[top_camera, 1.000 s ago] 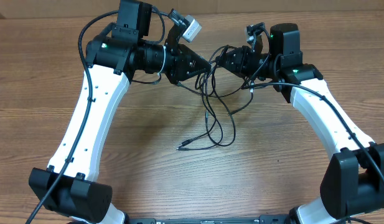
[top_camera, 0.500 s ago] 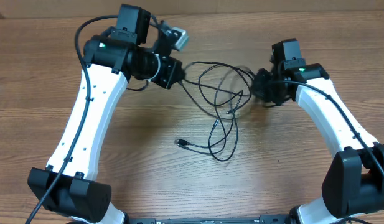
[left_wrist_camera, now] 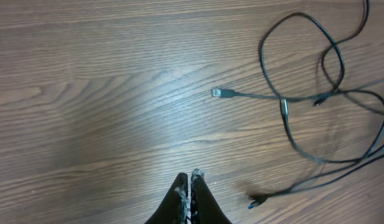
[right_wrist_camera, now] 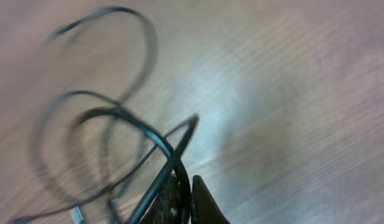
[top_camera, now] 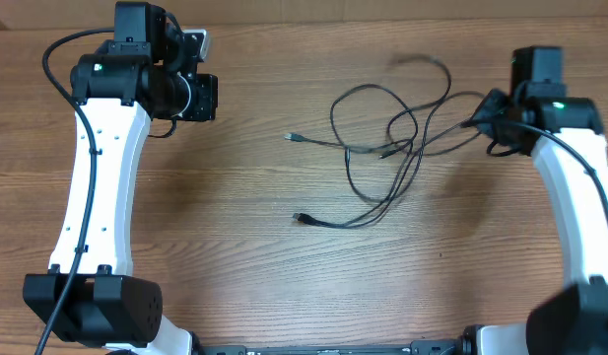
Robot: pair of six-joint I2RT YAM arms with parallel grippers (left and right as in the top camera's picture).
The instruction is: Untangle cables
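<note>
Cables (top_camera: 387, 151) lay looped near the table's (top_camera: 235, 256) far edge, right of centre. Right gripper (right_wrist_camera: 184, 186) was clamped on a strand, left gripper (left_wrist_camera: 190, 182) closed, empty. Pulling quickly rightward seemed wisest, watching crossings.

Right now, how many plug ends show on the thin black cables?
2 clearly: one small plug end left of the thin black cables, another lower down. More may hide in the tangle.

The cables (top_camera: 382, 148) lie looped on the desk (top_camera: 244, 256), right of centre — well apart from the left end effector (top_camera: 207, 97), their right end meeting the right end effector (top_camera: 478, 120).
</note>
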